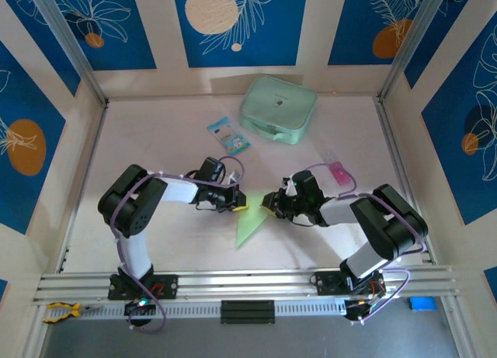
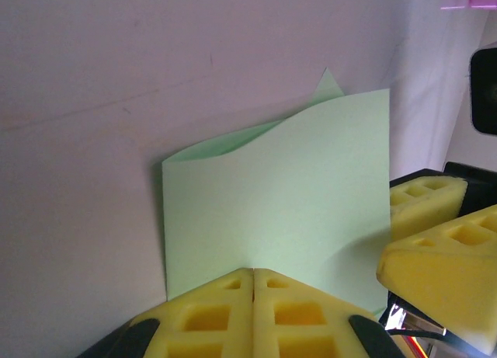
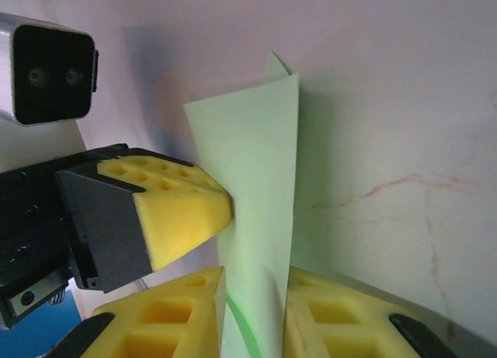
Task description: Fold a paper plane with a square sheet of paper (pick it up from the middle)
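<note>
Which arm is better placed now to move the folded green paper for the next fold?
Probably left. The left fingers are shut on the folded green paper; the right fingers stand apart with the paper loose between them, so they must close first.

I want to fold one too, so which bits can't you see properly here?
- Top view: the green paper has its upper part hidden under the left gripper and right gripper.
- Left wrist view: its near edge sits behind the yellow fingers.
- Right wrist view: its lower end runs off the frame.
- Top view: the blue-and-white packet print is too small to read.
</note>
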`<state>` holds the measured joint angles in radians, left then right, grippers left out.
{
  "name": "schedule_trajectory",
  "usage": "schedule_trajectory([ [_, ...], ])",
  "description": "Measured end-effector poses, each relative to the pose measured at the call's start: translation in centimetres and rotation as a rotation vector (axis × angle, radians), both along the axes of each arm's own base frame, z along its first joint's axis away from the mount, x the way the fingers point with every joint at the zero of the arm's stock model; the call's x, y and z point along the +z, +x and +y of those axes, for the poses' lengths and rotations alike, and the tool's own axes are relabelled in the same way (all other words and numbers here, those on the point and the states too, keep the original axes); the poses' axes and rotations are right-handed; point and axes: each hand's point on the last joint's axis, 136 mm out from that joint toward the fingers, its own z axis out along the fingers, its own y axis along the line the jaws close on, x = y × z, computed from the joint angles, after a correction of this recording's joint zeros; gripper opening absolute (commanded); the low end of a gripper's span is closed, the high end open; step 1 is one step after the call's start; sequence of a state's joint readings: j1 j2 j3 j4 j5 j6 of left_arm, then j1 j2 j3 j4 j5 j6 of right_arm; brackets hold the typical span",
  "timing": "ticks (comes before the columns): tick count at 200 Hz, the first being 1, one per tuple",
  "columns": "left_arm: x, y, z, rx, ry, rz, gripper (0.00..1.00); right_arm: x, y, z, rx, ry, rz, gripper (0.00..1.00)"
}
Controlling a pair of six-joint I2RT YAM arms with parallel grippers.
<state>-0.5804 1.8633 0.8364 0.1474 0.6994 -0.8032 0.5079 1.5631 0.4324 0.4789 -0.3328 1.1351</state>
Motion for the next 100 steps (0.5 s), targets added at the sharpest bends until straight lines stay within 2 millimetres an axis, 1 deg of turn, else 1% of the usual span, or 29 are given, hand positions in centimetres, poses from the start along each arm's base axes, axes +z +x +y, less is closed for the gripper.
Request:
schedule_trajectory([
  [45,0.01,0.01,-0.06,-0.003,-0.006,0.000,0.00,0.08,0.32,0.12,0.025,0.009,0.000,0.27],
  [100,0.03,0.03,-0.08,-0.002,-0.008,-0.001,0.00,-0.12,0.63,0.79,0.085,0.017,0.014,0.26],
])
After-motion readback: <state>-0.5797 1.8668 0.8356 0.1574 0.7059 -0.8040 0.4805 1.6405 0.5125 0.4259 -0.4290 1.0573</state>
